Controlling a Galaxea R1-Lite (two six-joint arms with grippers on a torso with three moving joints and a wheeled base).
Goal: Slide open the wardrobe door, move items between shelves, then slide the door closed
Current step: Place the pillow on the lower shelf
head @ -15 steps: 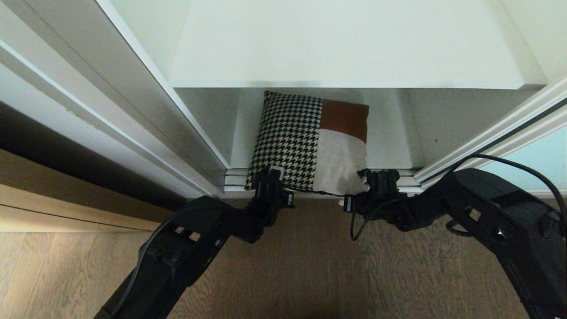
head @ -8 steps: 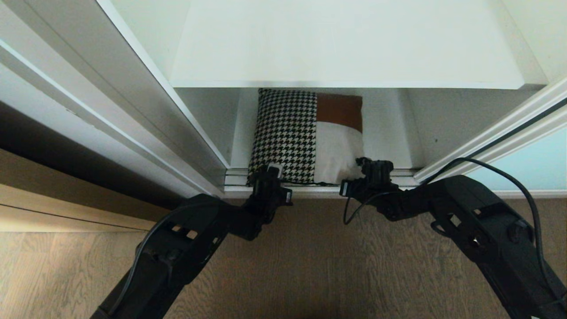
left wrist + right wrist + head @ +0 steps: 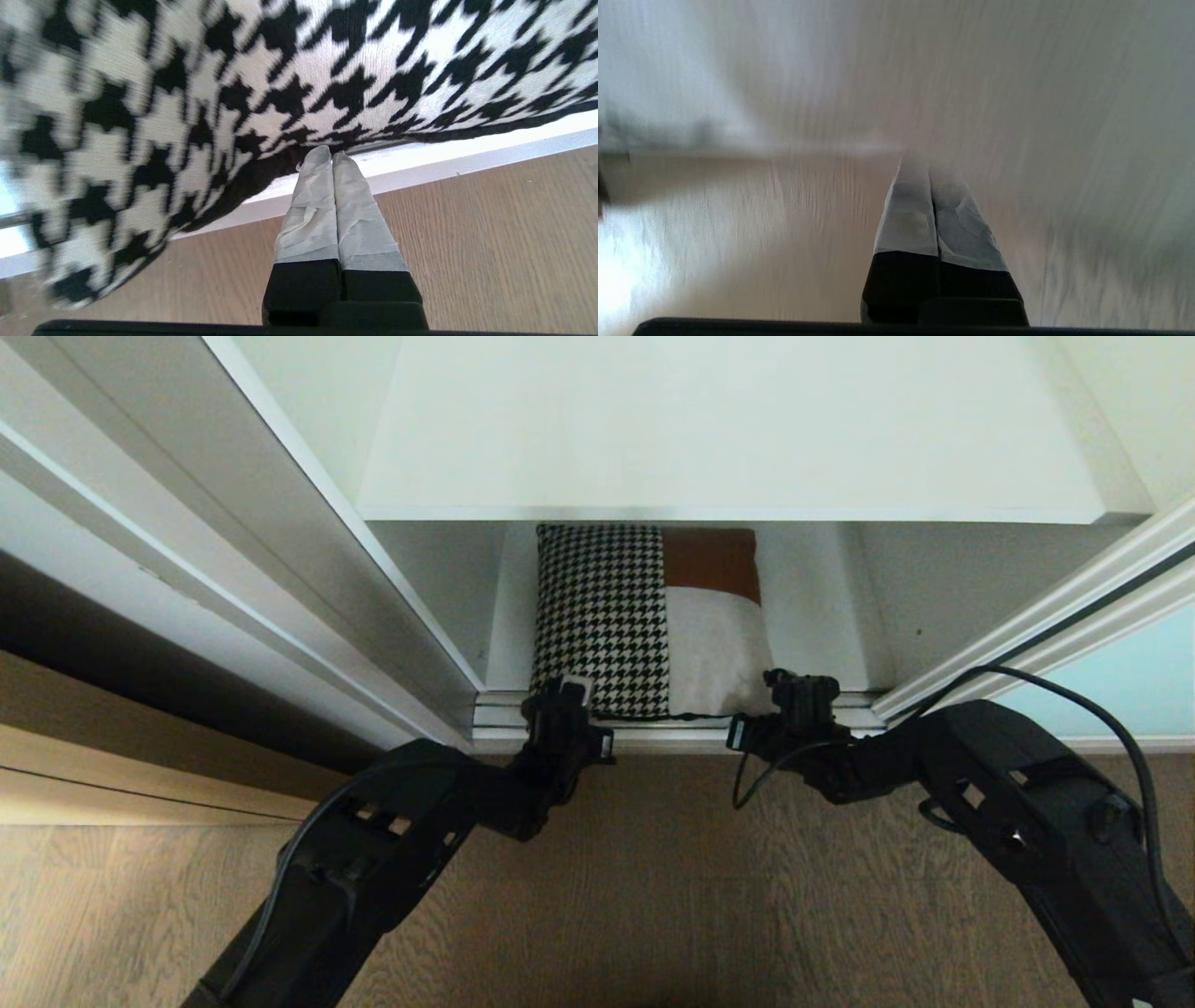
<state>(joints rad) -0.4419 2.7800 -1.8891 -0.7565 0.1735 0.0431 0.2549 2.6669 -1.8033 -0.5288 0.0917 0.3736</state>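
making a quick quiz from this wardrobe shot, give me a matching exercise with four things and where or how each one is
Things:
1. cushion
2. left gripper
3. right gripper
4. sliding wardrobe door

States:
a. shut, at the cushion's cream corner
b. pushed aside at the right, pale blue-green
c. on the lower shelf, under the upper board
d. shut, at the houndstooth edge

Pairs: 1-c, 2-d, 3-a, 4-b

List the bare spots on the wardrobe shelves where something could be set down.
Upper shelf: bare across its whole visible board. Lower shelf: white strips either side of the cushion, the wider one on the robot's right. Crowded at the front track, where the left pincer and right pincer press the cushion's near corners.
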